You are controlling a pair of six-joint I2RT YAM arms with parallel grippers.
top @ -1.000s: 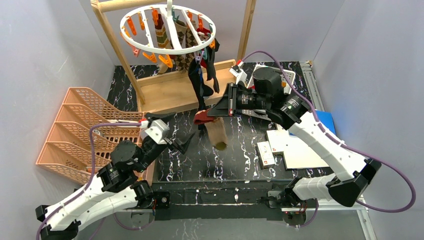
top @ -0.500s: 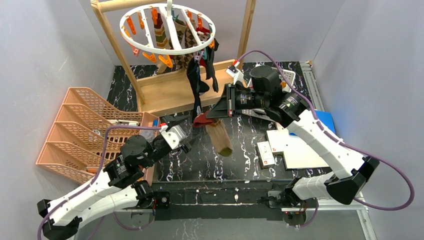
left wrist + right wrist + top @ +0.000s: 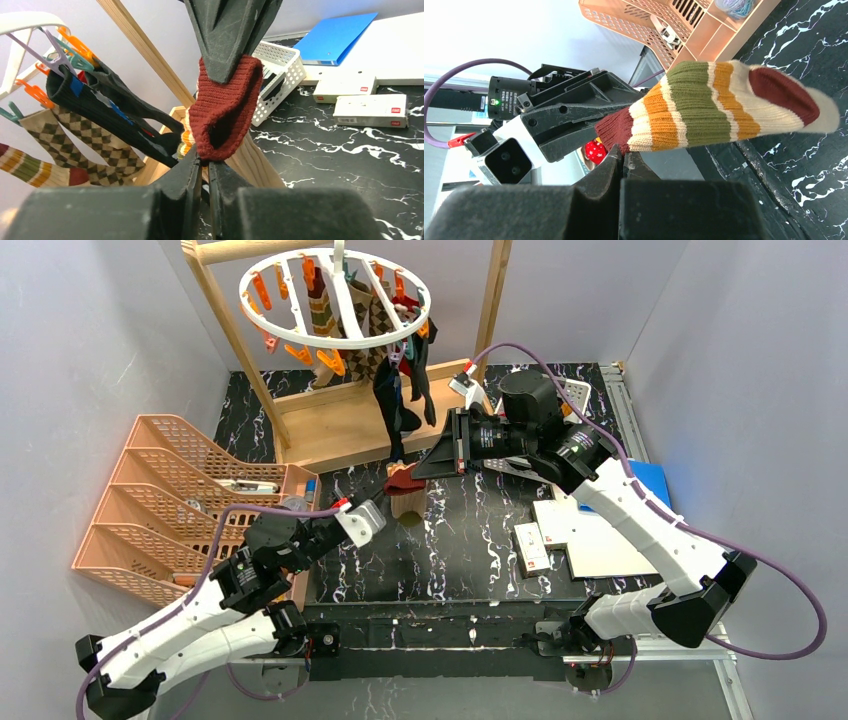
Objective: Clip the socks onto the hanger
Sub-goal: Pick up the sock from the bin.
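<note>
A striped sock (image 3: 704, 105) with a dark red cuff (image 3: 225, 115) hangs between both grippers over the black mat. My right gripper (image 3: 417, 470) is shut on the cuff's upper edge; its fingers (image 3: 227, 45) come down from the top of the left wrist view. My left gripper (image 3: 206, 161) has its jaws nearly together, pinching the cuff's lower rim. The white hanger (image 3: 335, 300) hangs at the back with orange and teal clips. Clipped to it are a black sock (image 3: 100, 100), an argyle sock (image 3: 85, 140) and another striped sock (image 3: 35, 167).
The wooden frame (image 3: 350, 420) holds the hanger. A peach tiered basket rack (image 3: 170, 500) stands at the left. At the right are a white lattice basket (image 3: 280, 70), a blue folder (image 3: 335, 37) and flat white boxes (image 3: 590, 530).
My left arm has shifted only a little, and its jaws have gone from wide open to closed on the cuff. The right arm has barely moved.
</note>
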